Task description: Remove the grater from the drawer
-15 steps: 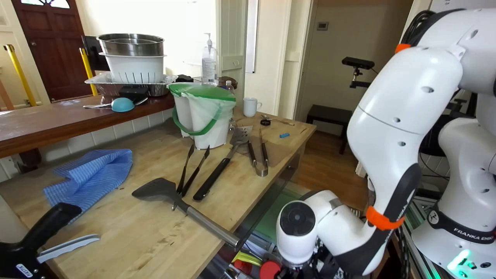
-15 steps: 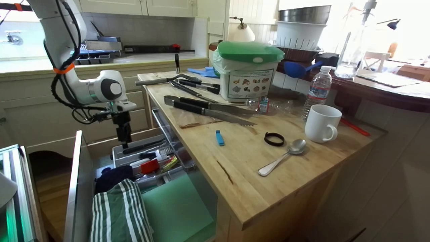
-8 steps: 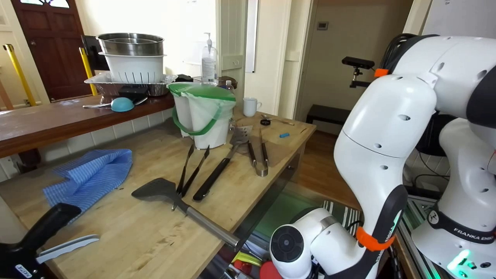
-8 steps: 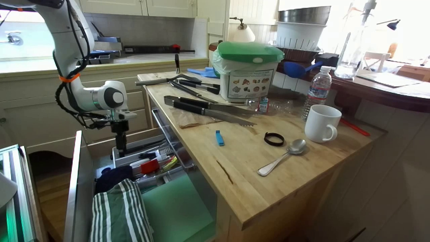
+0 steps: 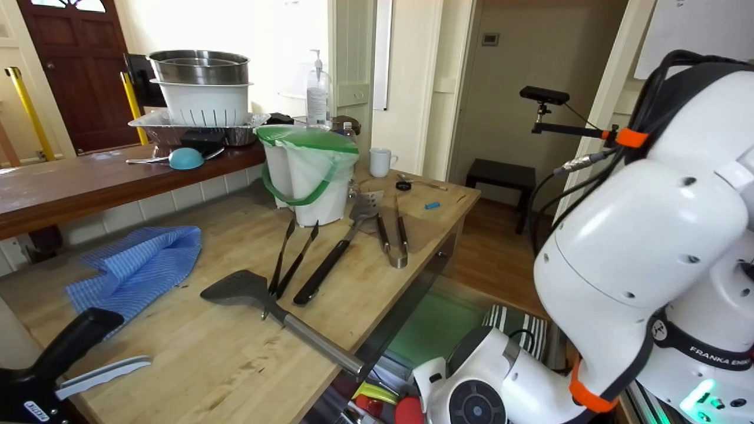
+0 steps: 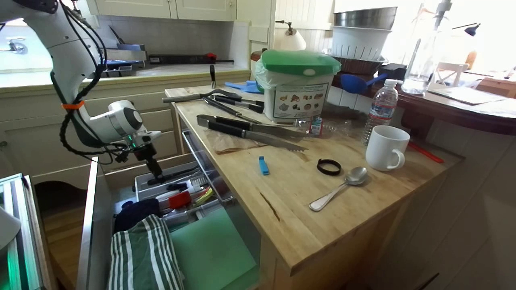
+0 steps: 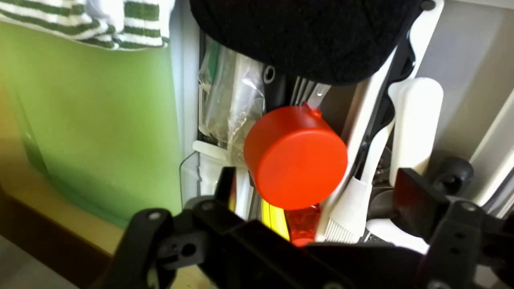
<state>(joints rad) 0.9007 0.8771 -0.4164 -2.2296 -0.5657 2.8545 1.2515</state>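
The drawer (image 6: 91,217) is pulled out, with a green liner (image 7: 100,120) and a grey utensil tray (image 6: 141,189) inside. Over that tray, tilted, hangs my gripper (image 6: 158,178); in the wrist view the gripper (image 7: 316,175) has its jaws wide apart, with nothing held. Seen through that gap are a red cup (image 7: 301,168) and a white brush (image 7: 351,204) among packed utensils. I cannot pick out the grater among them; it is hidden or out of view. In an exterior view the wrist (image 5: 477,403) shows at the bottom edge, the fingers out of frame.
A dark cloth (image 7: 305,36) covers part of the utensils, beside a striped towel (image 7: 136,24). The wooden counter (image 6: 298,225) overhangs the drawer. On it lie a spatula (image 5: 241,288), tongs (image 6: 242,129), a white bin (image 6: 298,100) and a mug (image 6: 387,147).
My gripper first came down toward the tray, then tilted, its fingertips swinging toward the counter. The upper arm has swung and the elbow shifted. The jaws remain open; the drawer's contents look unmoved.
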